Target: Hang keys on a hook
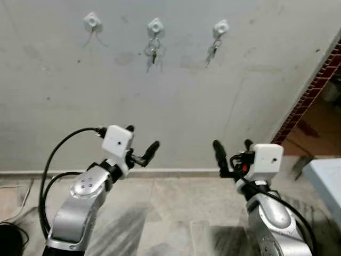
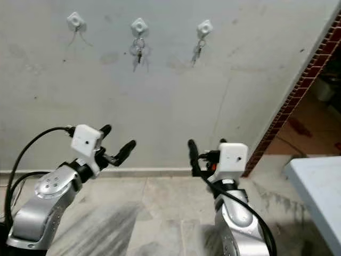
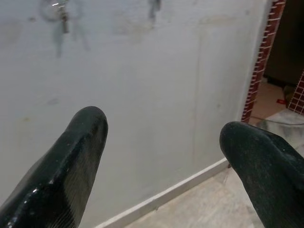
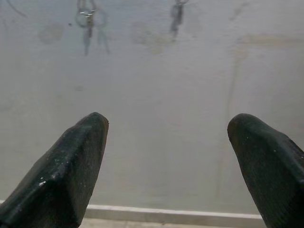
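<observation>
A big grey wall (image 1: 170,96) stood in front of the robot, with lots of bare room between the hooks up high and the white strip (image 1: 176,172) at its foot. The tile floor (image 1: 170,213) lay below. A red brick edge (image 1: 309,96) ended the wall on the right, and the corner of a pale tabletop (image 1: 327,181) poked in there.

The left jaws (image 1: 143,145) and the right jaws (image 1: 232,149) were held up low, well apart from the wall and from each other. Both were wide open, held nothing and touched nothing.

Three white hooks sat in a row. The left hook (image 1: 92,21) was bare. Keys (image 1: 153,52) hung on the middle hook (image 1: 155,25), and more keys (image 1: 214,51) hung on the right hook (image 1: 221,27).
</observation>
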You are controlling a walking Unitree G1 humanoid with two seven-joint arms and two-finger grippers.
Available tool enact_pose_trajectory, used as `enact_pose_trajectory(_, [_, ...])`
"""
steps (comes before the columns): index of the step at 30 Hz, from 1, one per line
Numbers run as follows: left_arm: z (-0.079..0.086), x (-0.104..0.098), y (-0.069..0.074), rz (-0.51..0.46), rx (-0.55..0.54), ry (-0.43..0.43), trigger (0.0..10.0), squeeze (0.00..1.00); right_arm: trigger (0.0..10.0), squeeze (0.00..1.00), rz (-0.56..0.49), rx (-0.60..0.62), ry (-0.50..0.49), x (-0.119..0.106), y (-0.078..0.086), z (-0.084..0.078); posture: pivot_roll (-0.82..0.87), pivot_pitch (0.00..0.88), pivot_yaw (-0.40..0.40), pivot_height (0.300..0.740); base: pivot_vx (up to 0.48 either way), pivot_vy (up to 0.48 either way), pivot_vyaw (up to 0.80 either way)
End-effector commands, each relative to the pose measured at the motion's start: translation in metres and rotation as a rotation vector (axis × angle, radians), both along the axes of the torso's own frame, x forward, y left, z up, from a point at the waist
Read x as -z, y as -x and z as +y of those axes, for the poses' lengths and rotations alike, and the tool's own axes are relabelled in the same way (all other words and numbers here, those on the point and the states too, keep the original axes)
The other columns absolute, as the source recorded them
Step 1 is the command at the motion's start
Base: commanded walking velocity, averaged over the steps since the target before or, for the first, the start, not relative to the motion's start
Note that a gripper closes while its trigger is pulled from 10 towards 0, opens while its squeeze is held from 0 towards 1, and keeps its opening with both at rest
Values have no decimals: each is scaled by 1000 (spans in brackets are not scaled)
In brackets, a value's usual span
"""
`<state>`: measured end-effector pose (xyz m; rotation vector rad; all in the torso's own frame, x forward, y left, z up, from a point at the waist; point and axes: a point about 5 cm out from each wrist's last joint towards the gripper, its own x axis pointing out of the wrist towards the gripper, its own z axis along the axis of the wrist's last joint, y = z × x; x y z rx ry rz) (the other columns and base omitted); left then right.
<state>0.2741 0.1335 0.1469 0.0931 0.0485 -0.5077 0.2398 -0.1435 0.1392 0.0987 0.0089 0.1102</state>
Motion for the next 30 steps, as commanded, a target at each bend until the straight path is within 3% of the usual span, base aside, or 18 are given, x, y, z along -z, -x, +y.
enact_pose_trajectory(1, [-7,0,1,3,30,6,10000,0,10000,0,12,28,14,2,1,-8,124,0,-30,740,0,-424,0])
enact_pose_trajectory(11, [-8,0,1,5,35,3,10000,0,10000,0,14,30,11,3,2,-6,121,0,-26,740,0,-401,0])
enact_pose_trajectory(20, [-10,3,3,16,38,4,10000,0,10000,0,14,31,18,2,2,-7,119,0,-32,740,0,0,0])
enact_pose_trajectory(27, [-11,7,4,37,42,8,10000,0,10000,0,-6,98,133,-4,-4,-21,117,0,-33,740,0,0,0])
enact_pose_trajectory(30, [-18,16,13,124,162,15,10000,0,10000,0,32,192,236,-4,-5,-40,114,0,-33,740,0,0,0])
